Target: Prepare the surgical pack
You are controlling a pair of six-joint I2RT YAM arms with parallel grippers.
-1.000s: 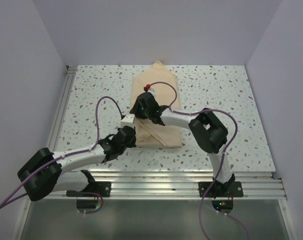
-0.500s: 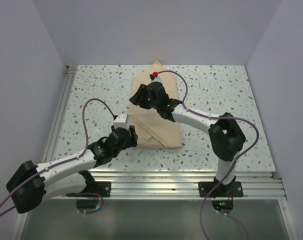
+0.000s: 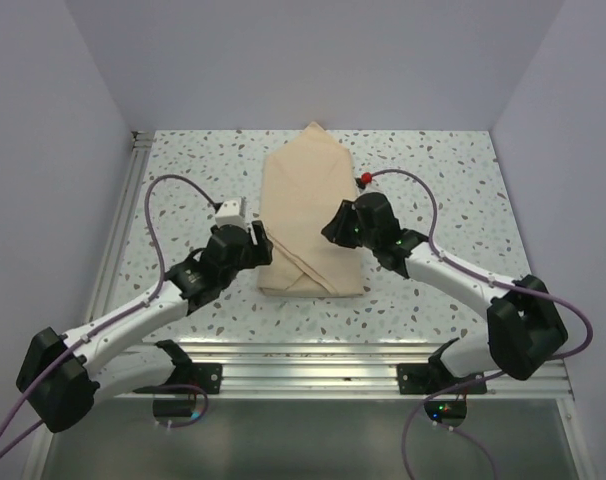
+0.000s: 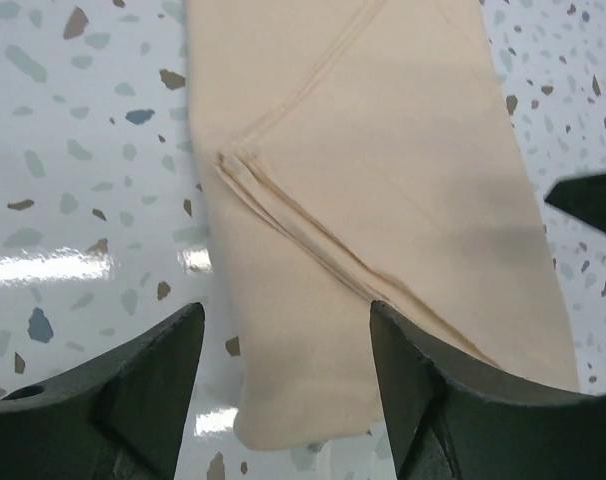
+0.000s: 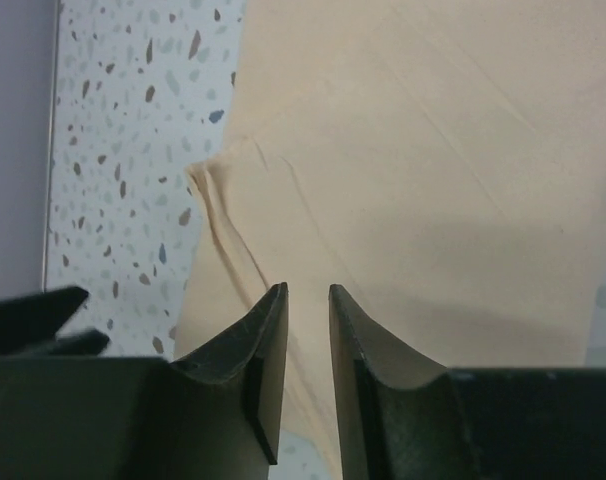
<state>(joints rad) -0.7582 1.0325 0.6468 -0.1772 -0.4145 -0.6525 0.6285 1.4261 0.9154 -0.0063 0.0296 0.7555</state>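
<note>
At the left, the left pincer (image 3: 260, 246) was held well above the speckled table (image 3: 453, 190), just beside the near left edge of the tan bundle (image 3: 308, 200). Its jaws were spread wide, with nothing between them. It was judged to be set there so that the side fold could be pressed or tucked.

In the middle, the bundle was laid lengthwise on the table, already wrapped shut. A pointed flap (image 3: 316, 132) was seen at its far end, and layered cloth edges (image 4: 283, 225) were crossed over its near half. Its contents were hidden by the cloth.

At the right, the right pincer (image 3: 333, 226) was poised at the bundle's right edge. Its jaws were drawn to a narrow slit and nothing was gripped. The wrapping was judged nearly complete, with perhaps only smoothing left.
</note>
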